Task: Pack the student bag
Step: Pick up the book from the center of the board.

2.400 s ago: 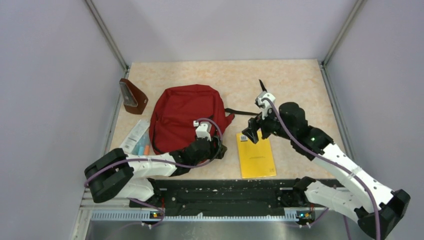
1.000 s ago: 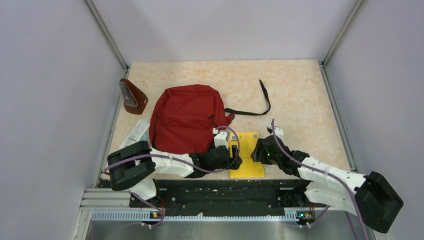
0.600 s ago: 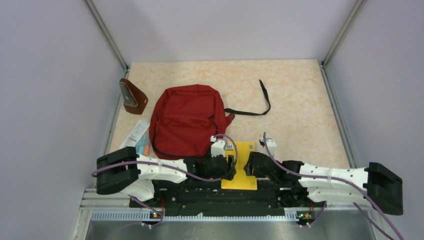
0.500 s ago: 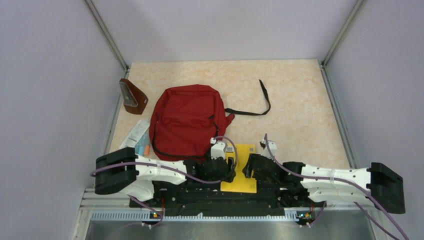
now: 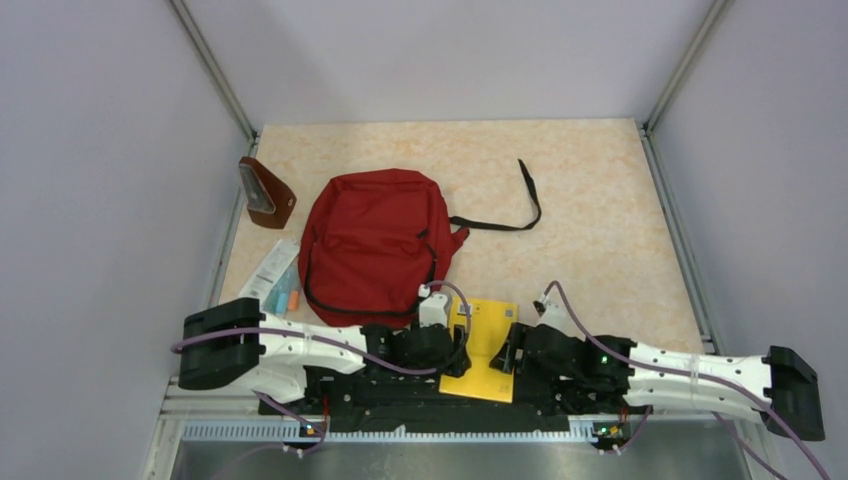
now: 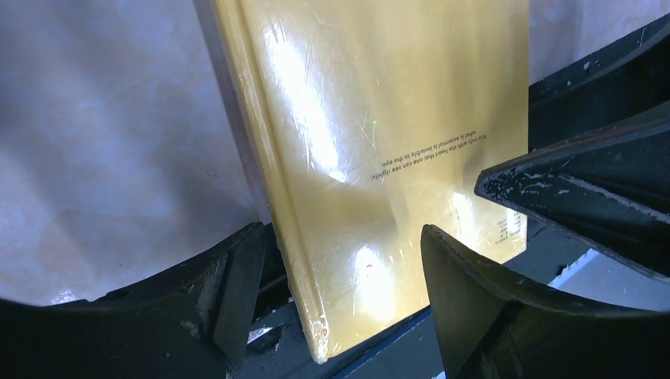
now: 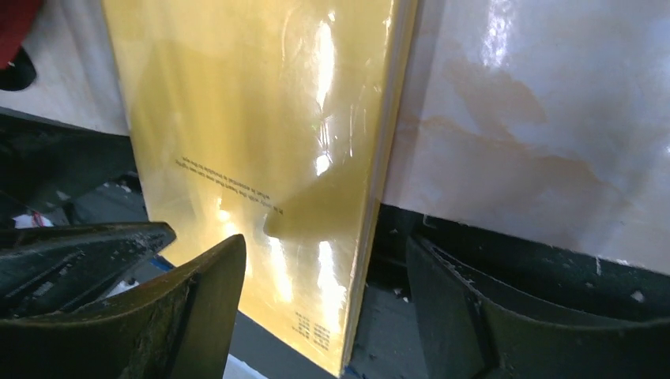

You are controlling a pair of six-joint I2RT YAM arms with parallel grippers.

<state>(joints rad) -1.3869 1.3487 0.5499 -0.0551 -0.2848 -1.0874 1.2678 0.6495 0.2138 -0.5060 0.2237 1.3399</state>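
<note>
The student bag [image 5: 375, 245], dark red with black zippers, lies flat at the table's left middle. A thin yellow book [image 5: 487, 340] lies just in front of it, its near end hanging over the table edge onto the black rail. My left gripper [image 5: 458, 352] is open at the book's left edge; in the left wrist view the book [image 6: 371, 142] has its spine corner between my left gripper's [image 6: 340, 308] spread fingers, with gaps on both sides. My right gripper [image 5: 508, 352] is open at the right edge, where the book [image 7: 261, 134] sits between the right gripper's [image 7: 324, 308] fingers.
A small brown wedge pouch [image 5: 265, 195] stands at the far left. A pale packet of small items [image 5: 275, 275] lies left of the bag. The bag's black strap [image 5: 520, 205] trails to the right. The black base rail [image 5: 380, 385] runs along the near edge.
The right gripper left the strap and came down to the book. Both arms drew back and the book slid to overhang the near edge. The right jaws have narrowed slightly.
</note>
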